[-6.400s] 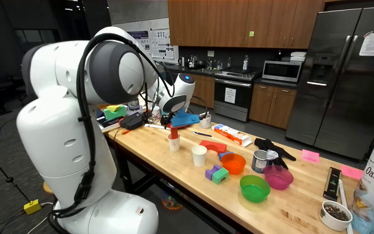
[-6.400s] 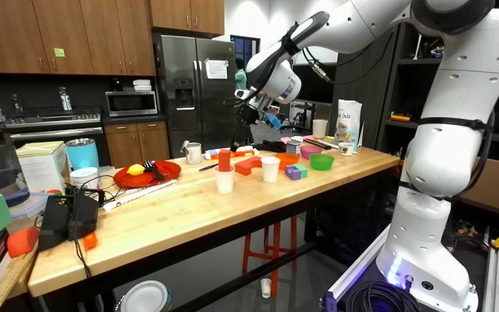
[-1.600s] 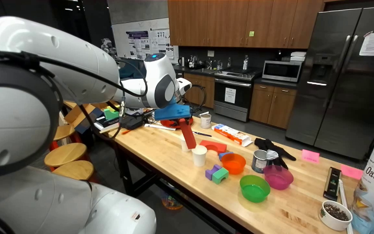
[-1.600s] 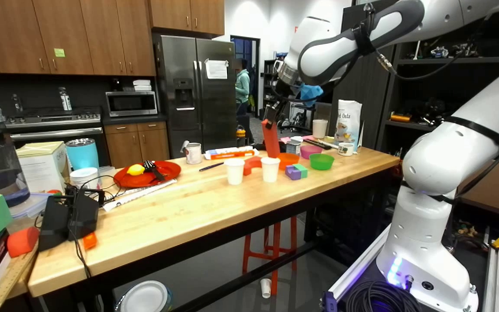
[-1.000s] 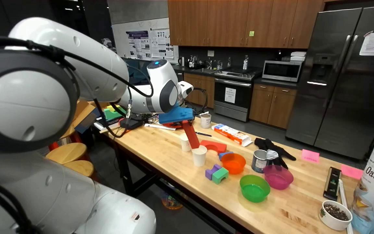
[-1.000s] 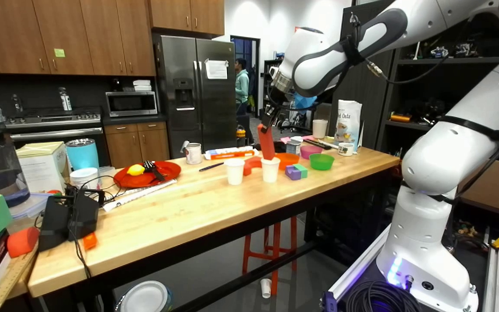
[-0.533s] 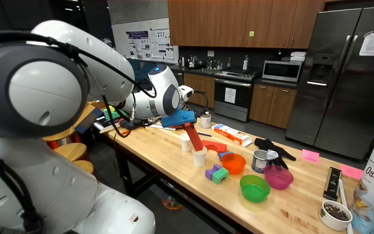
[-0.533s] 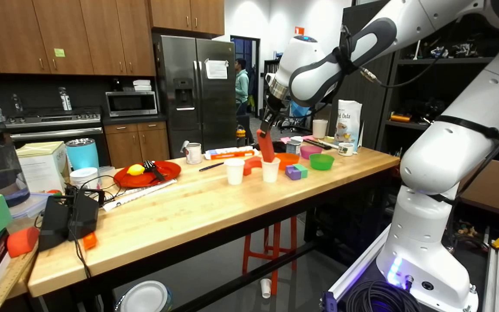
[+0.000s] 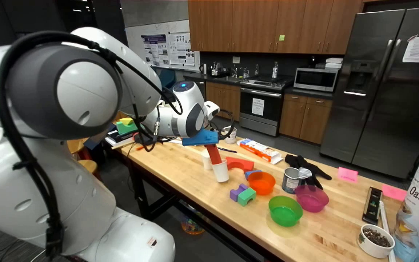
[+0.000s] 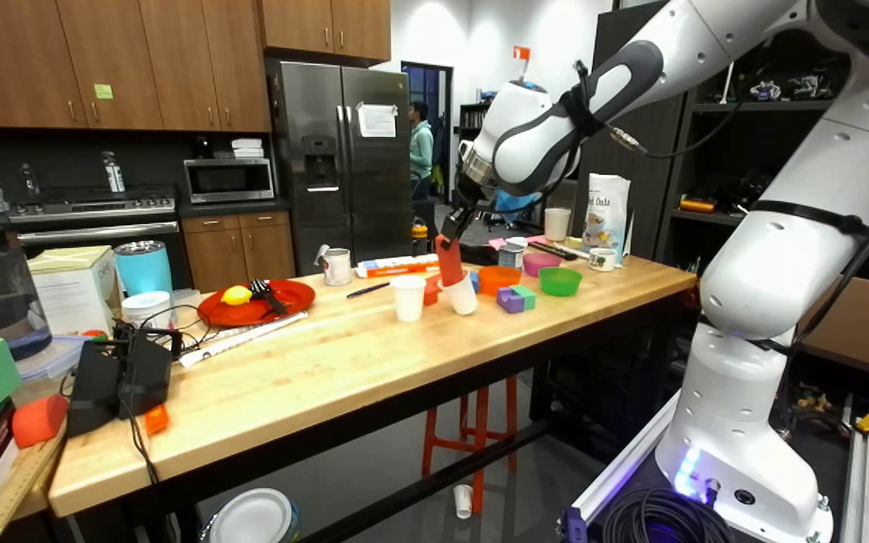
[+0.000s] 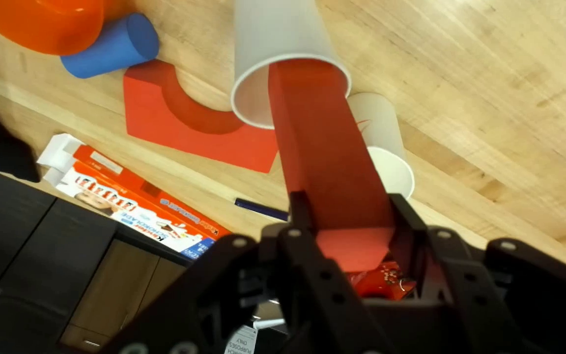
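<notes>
My gripper (image 11: 350, 216) is shut on a long red block (image 11: 327, 147), one finger on each side of its upper end. The block slants down and its lower end is inside a white paper cup (image 11: 283, 29), where the tip is hidden. In both exterior views that cup (image 9: 220, 172) is tilted, its rim leaning toward a second white cup (image 10: 409, 299), which stands upright and bears a red mark in the wrist view. A blue piece (image 9: 200, 138) on the wrist hides the fingers in an exterior view; they show above the block (image 10: 449, 260) from the opposite camera.
Close to the tilted cup lie a red arch block (image 11: 199, 128), a blue cylinder (image 11: 111, 46) and an orange bowl (image 9: 262, 183). Purple and green blocks (image 9: 246, 197), a green bowl (image 9: 285, 211), a magenta bowl (image 9: 311, 198) and a chocolate box (image 9: 259, 150) are further off.
The red block, earlier standing in the marked cup, is now in my gripper and has gone down into the neighbouring cup. That cup was upright half a second ago and now leans.
</notes>
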Controlling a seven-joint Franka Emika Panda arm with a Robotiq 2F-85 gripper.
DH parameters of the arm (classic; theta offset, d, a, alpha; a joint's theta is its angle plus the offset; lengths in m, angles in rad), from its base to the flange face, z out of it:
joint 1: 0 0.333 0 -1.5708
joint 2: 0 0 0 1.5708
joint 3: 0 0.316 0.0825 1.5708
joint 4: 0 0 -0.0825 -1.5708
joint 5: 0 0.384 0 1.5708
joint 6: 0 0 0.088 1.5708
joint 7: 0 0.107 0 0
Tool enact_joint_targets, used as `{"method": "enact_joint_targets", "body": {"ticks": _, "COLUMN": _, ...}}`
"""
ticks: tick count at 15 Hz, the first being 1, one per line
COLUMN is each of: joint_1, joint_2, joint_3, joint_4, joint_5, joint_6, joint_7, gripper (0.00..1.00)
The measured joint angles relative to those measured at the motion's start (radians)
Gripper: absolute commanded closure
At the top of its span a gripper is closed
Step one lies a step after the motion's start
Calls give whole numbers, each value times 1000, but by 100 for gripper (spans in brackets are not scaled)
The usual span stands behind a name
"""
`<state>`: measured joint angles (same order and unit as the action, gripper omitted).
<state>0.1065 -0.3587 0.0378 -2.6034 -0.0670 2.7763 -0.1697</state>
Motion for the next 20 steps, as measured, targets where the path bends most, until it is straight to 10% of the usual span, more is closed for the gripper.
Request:
{"method": "enact_joint_targets", "body": {"ticks": 1, "joint_1": 16, "joint_2": 15, "joint_3": -12, "joint_4": 0, "joint_5": 31, "joint_6": 15, "joint_7": -7, "gripper": 34}}
{"method": "enact_joint_targets", "body": {"ticks": 7, "joint_1": 83, "joint_2": 66, "joint_3": -53, "joint_4": 0, "joint_5": 155, "joint_6": 64, "joint_7": -57, "gripper": 2}}
{"method": "enact_joint_targets", "body": {"ticks": 20, "joint_1": 88, "joint_2": 69, "joint_3": -58, "joint_4": 11, "joint_5": 169, "joint_6": 22, "joint_7": -64, "gripper": 0}}
